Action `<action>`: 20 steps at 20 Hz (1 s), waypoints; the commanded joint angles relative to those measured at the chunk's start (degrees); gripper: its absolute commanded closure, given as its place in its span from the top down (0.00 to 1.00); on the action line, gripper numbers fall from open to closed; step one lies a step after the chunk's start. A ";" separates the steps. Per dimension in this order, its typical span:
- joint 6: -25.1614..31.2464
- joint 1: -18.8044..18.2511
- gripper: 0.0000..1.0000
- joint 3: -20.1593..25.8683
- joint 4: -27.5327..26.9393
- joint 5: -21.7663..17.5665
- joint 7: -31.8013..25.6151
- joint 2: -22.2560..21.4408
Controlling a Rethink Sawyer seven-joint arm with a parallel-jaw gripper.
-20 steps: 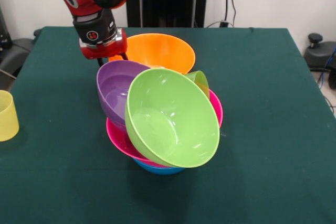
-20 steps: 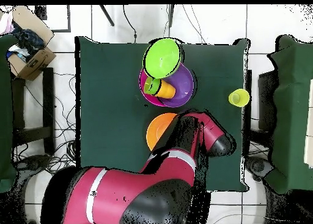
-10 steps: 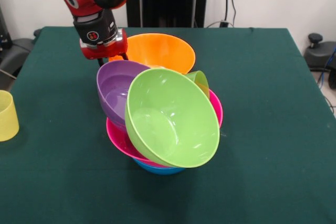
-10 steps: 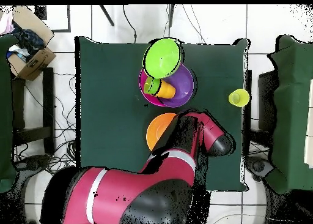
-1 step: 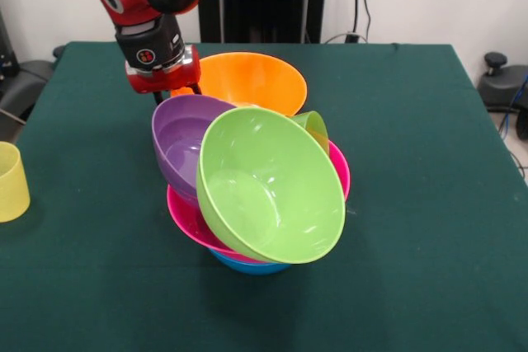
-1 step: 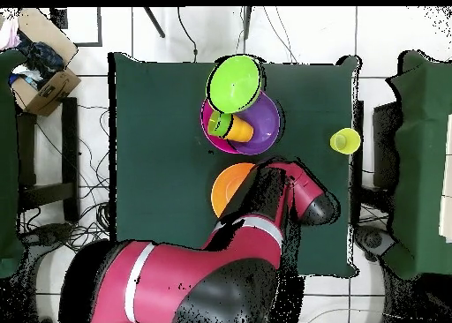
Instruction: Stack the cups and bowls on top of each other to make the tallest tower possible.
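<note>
The tower stands mid-table: a blue bowl at the bottom, a pink bowl on it, and a purple bowl tilted inside the pink one. A lime green bowl leans steeply on its side against them, its opening toward the camera. A green cup pokes out behind its rim. From overhead, the green cup and an orange cup lie in the purple bowl. An orange bowl sits alone behind the pile. My gripper hangs just behind the purple bowl's far rim, beside the orange bowl, its tips hidden.
A pale yellow cup stands alone near the table's left edge in the front view. The green table has room on both sides of the pile. A cardboard box sits on the floor beside the table.
</note>
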 commanded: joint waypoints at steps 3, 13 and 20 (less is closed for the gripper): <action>4.69 -1.45 1.00 10.77 3.41 -0.26 -14.14 1.54; 2.07 0.97 1.00 8.03 4.57 -6.81 -10.03 2.79; 1.92 0.76 1.00 8.57 4.80 -7.65 -9.62 2.85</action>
